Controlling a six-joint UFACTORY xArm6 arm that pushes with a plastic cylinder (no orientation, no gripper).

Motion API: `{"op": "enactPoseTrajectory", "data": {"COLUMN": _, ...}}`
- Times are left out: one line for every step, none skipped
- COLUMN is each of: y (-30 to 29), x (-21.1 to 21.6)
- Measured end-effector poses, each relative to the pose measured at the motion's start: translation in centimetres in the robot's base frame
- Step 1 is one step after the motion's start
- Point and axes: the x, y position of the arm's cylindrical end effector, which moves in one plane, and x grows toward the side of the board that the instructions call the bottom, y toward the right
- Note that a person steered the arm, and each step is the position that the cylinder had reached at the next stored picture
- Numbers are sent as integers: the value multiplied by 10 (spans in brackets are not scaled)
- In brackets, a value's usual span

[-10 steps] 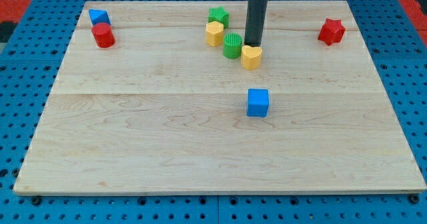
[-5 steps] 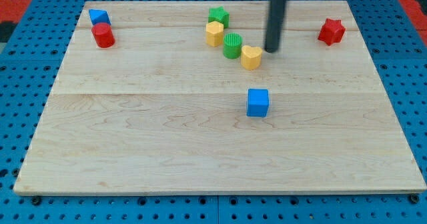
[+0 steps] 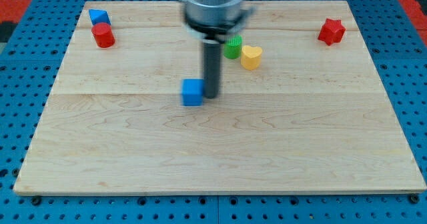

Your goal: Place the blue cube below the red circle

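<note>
The blue cube (image 3: 193, 92) lies a little left of the board's middle. My tip (image 3: 211, 95) stands right against the cube's right side. The red cylinder (image 3: 103, 35) stands near the board's top left corner, far up and left of the cube. The arm's body hides part of the top middle of the board.
A small blue block (image 3: 99, 16) sits just above the red cylinder. A green cylinder (image 3: 233, 48) and a yellow heart (image 3: 251, 57) lie right of the arm. A red star (image 3: 331, 31) is at the top right. The wooden board (image 3: 213, 157) lies on blue pegboard.
My tip swung from right of the yellow heart down to the blue cube and pushed it about 95 px left and slightly up. The arm now hides the yellow hexagon and green star.
</note>
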Motion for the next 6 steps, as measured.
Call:
{"op": "enactPoseTrajectory", "data": {"y": -52, "x": -4}}
{"op": "enactPoseTrajectory", "data": {"y": -27, "x": 31}}
{"op": "enactPoseTrajectory", "data": {"y": -97, "x": 22}}
{"op": "enactPoseTrajectory", "data": {"y": -137, "x": 5}}
{"op": "enactPoseTrajectory", "data": {"y": -90, "x": 11}}
{"op": "enactPoseTrajectory", "data": {"y": -75, "x": -8}}
